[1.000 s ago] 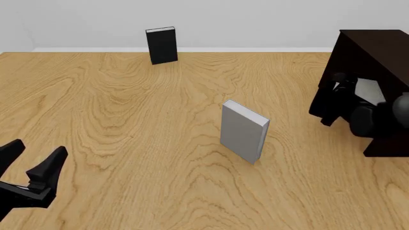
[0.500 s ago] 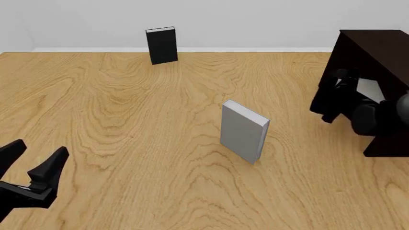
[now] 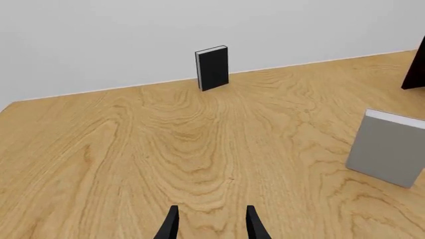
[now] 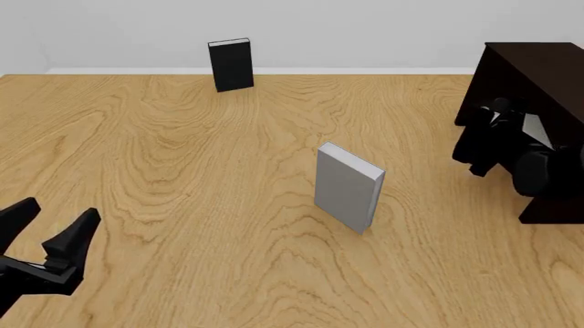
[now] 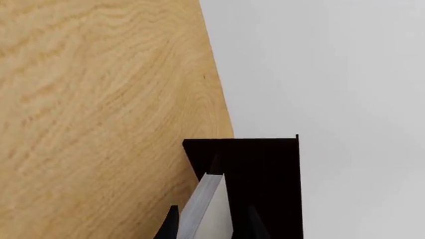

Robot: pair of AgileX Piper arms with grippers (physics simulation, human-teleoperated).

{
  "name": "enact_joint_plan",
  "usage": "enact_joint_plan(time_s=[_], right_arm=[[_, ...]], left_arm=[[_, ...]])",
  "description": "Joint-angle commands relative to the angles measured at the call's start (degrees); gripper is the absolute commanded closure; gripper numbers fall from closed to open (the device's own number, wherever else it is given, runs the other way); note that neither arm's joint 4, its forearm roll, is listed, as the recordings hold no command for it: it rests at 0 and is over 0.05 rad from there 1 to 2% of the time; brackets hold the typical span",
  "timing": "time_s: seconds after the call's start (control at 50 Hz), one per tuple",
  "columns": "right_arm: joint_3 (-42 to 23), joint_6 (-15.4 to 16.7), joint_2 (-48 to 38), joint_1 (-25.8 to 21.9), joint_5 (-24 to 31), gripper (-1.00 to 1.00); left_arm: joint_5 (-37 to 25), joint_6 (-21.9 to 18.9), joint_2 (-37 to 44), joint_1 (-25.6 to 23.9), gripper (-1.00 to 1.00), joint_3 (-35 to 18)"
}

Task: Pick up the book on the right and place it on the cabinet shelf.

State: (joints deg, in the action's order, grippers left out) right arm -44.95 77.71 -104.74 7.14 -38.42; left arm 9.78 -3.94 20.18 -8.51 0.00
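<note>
My right gripper (image 4: 500, 126) is shut on the light grey book (image 4: 532, 127), holding it against the open front of the very dark cabinet (image 4: 538, 65) at the table's right edge. The right wrist view shows the book (image 5: 211, 199) clamped between the fingers, its far end just inside the cabinet (image 5: 265, 164). The gripper and the book hide the cabinet shelf itself. My left gripper (image 4: 50, 225) hovers open and empty near the front left, and its fingers (image 3: 171, 224) show over bare wood.
A second light grey book (image 4: 347, 188) stands upright mid-table, also seen in the left wrist view (image 3: 388, 152). A black book (image 4: 230, 63) stands at the far edge by the wall.
My right gripper has carried the grey book a little to the right, deeper into the cabinet's front. The left arm and both standing books stay put.
</note>
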Motion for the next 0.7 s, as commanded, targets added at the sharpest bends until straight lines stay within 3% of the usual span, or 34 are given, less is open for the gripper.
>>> enact_joint_plan(time_s=[0.02,0.7], right_arm=[[0.6,0.1,1.0,0.8,-0.5,-1.0],[-0.8,-0.3,-0.8,3.8,0.0,-1.0]], left_arm=[[0.0,-0.1,0.0,0.0,-1.0,0.0],[-1.9,-0.2,-1.7,0.1,-1.0,0.0]])
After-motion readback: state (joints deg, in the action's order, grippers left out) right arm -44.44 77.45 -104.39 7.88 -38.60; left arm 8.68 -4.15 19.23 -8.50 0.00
